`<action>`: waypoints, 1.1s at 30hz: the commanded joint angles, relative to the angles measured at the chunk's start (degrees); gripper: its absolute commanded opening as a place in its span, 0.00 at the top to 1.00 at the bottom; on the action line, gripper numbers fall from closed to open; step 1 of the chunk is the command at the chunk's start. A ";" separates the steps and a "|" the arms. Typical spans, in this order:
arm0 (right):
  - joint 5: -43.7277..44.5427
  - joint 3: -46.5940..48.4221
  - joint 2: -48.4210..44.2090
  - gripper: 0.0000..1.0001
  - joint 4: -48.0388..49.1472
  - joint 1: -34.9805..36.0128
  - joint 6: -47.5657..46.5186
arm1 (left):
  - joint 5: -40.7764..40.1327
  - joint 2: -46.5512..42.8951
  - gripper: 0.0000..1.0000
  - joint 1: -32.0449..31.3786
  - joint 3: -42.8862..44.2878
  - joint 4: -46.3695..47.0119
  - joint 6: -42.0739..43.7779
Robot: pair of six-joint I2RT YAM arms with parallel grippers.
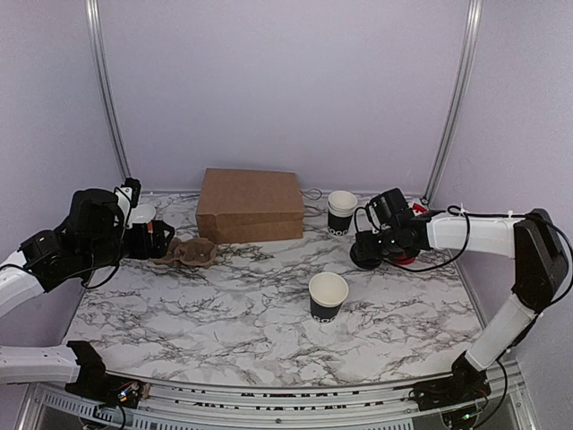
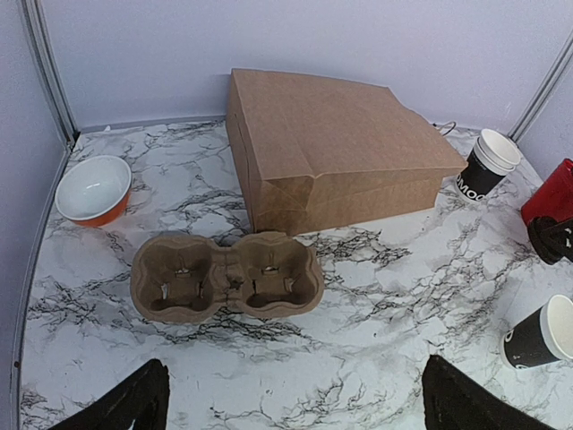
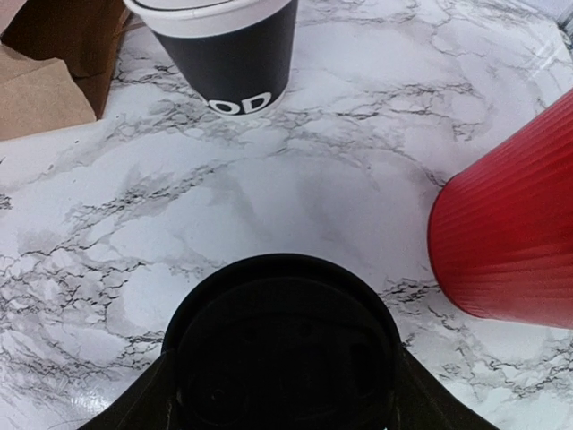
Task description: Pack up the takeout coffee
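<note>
The takeout coffee cup (image 1: 328, 296) stands open and upright in the middle of the table, black outside and white inside; it also shows in the left wrist view (image 2: 542, 331). Its round black lid (image 1: 365, 255) is held in my right gripper (image 1: 371, 244), low over the table to the cup's right rear. In the right wrist view the lid (image 3: 282, 305) fills the space between the fingers (image 3: 134, 408) of the right gripper (image 3: 285, 358). My left gripper (image 1: 152, 237) is open and empty at the far left, raised in front of the brown pulp cup carrier (image 2: 226, 285).
A brown paper bag (image 1: 251, 204) lies at the back centre. A stack of white-rimmed black cups (image 1: 341, 212) stands to its right. A red cylinder (image 3: 506, 237) stands right beside the lid. An orange bowl (image 2: 93, 188) sits at the back left.
</note>
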 commanded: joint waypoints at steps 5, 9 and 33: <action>-4.31 5.90 -1.93 0.34 -1.07 5.78 1.10 | 6.04 1.05 0.01 -0.08 -0.48 1.27 -3.68; -5.43 10.77 -1.34 0.34 -1.47 9.11 1.93 | 14.28 3.06 0.01 -0.23 -3.25 9.88 -10.61; -22.77 25.42 15.77 0.37 17.79 24.81 19.73 | 11.08 16.77 0.01 -10.44 -8.84 29.73 -17.98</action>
